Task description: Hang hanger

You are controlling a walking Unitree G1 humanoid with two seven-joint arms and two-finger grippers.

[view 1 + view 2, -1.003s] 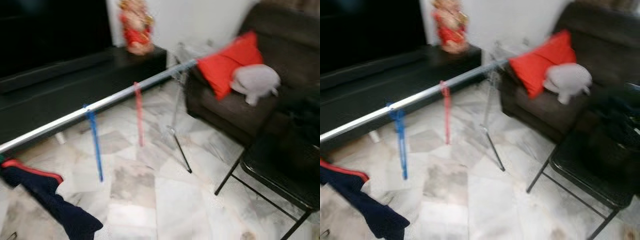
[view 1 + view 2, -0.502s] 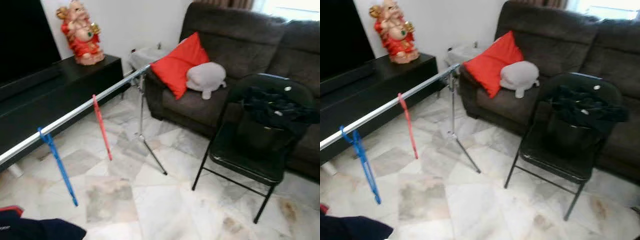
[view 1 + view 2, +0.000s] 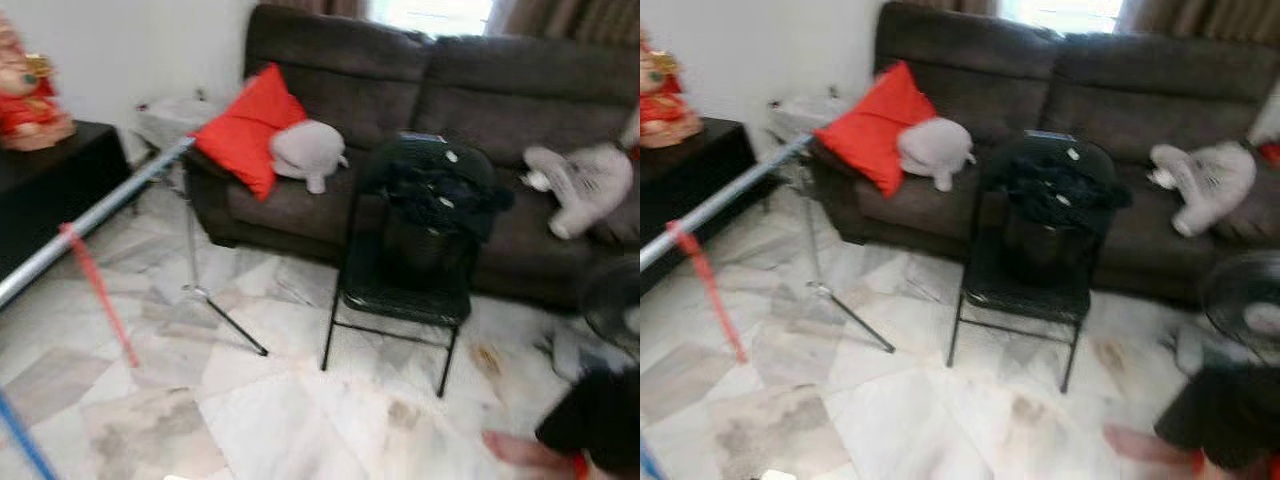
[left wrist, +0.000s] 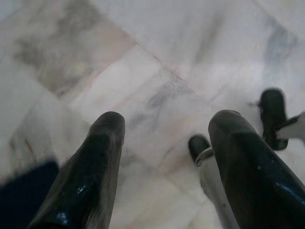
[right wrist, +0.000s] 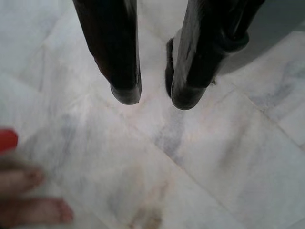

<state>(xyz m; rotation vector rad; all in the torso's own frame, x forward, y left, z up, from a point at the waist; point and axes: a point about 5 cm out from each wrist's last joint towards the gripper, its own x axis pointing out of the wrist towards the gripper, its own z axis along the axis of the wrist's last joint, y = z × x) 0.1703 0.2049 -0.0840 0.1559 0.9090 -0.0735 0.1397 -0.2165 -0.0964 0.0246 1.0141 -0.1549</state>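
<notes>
A silver clothes rail (image 3: 100,215) on a tripod stand runs off to the left. A red hanger (image 3: 98,290) hangs from it, and the tip of a blue hanger (image 3: 20,440) shows at the lower left edge. In the left wrist view my left gripper (image 4: 167,124) hangs open over the marble floor, holding nothing. My right gripper (image 5: 157,98) also points at the floor, its fingers a little apart with nothing between them. A black folding chair (image 3: 405,290) in front of the sofa carries a heap of dark clothes (image 3: 440,185).
A dark sofa (image 3: 480,90) holds a red cushion (image 3: 240,130) and plush toys. A black cabinet (image 3: 60,170) with a red figurine is at the left. A fan (image 3: 615,310) stands at the right. A person's foot (image 3: 520,450) is on the floor at the lower right.
The whole view has swung to the right: the rail and hangers slid toward the left edge, and the fan and a person's foot came into view. The blur lessened, then grew again.
</notes>
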